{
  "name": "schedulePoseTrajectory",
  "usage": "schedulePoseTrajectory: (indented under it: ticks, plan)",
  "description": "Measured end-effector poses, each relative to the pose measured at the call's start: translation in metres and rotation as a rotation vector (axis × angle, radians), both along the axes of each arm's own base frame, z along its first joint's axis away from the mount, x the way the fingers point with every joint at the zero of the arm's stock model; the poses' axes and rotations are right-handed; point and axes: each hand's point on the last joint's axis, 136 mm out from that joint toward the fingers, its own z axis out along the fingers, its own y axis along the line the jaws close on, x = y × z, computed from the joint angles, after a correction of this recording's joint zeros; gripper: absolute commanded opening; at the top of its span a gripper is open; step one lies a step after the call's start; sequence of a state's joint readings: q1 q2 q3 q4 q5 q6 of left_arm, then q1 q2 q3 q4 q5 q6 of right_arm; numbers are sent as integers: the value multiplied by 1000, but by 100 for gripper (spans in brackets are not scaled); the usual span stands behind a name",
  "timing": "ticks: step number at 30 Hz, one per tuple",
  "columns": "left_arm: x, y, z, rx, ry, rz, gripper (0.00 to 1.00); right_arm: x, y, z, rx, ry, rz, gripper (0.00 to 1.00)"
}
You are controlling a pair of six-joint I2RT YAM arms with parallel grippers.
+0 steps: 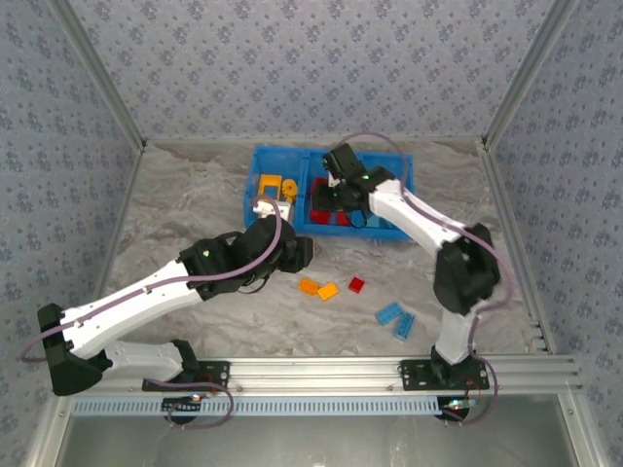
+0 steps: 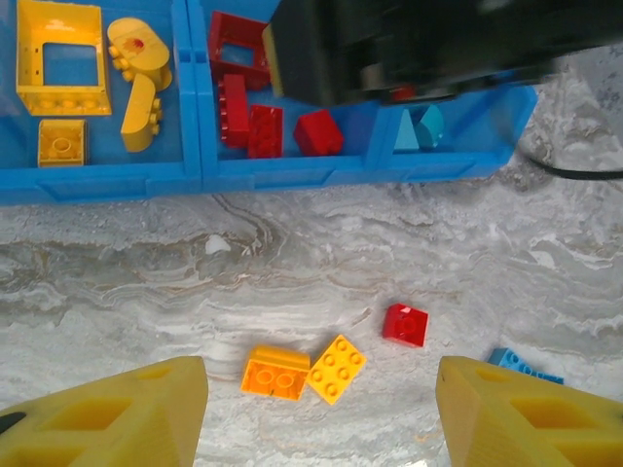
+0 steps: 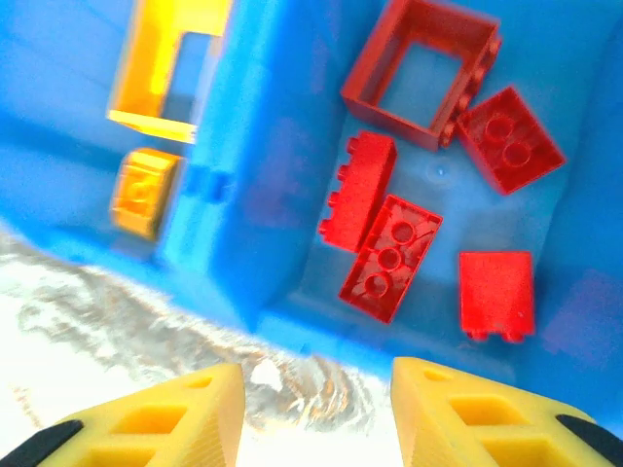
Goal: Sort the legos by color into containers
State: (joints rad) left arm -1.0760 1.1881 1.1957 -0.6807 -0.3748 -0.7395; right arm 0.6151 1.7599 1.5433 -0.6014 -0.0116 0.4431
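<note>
Left wrist view: logged left gripper (image 2: 321,423) spread wide, nothing between its yellow fingers (image 2: 127,418). Found two orange-yellow legos (image 2: 304,370) on the marbled table (image 2: 146,282) just ahead of the gap, touching at a corner; red brick (image 2: 405,324) further right, light blue brick (image 2: 521,362) by the right finger. Read the left orange brick (image 2: 275,373) as lying with its longer side roughly across the view, along the line between the fingers; its neighbour turned diamond-wise. Judged left arm (image 1: 146,292) the nearer to this pair, so next pick likely there: reach forward and down, perhaps a wrist turn to close across the short side.

Top external: saw left arm stretched high toward table centre, right arm (image 1: 419,219) bent at the elbow, reaching over the blue bin (image 1: 292,150). Right wrist view: noted right gripper (image 3: 316,409) parted and empty above the middle compartment, red bricks (image 3: 389,253) lying loose below. Bin contents: yellow left, red middle, light blue right.
</note>
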Motion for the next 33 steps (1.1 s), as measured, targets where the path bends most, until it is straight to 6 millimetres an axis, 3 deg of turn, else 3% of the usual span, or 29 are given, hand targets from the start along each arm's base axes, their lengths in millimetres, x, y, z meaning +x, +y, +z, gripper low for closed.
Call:
schedulePoseTrajectory:
  ticks: [4,7,12,16,20,25,33]
  plan:
    - [-3,6,-9,11,38,26,65,-52,-14,52,22,-132,35,53]
    - [-8,9,-21,-7,97,62,65,-95,-22,64,33,-185,88,59]
    - [-15,5,-65,-51,273,168,66,-175,-23,35,12,-171,256,70]
    - [-19,-10,-112,-105,456,286,69,-230,-23,8,0,-140,399,71]
    - [-23,-24,-151,-178,612,411,70,-249,-31,-7,-24,-123,422,71]
    - [-26,-29,-184,-304,748,570,69,-257,-31,-10,-36,-126,422,72]
    - [-9,-44,-200,-471,820,711,70,-257,-32,-11,-39,-126,412,73]
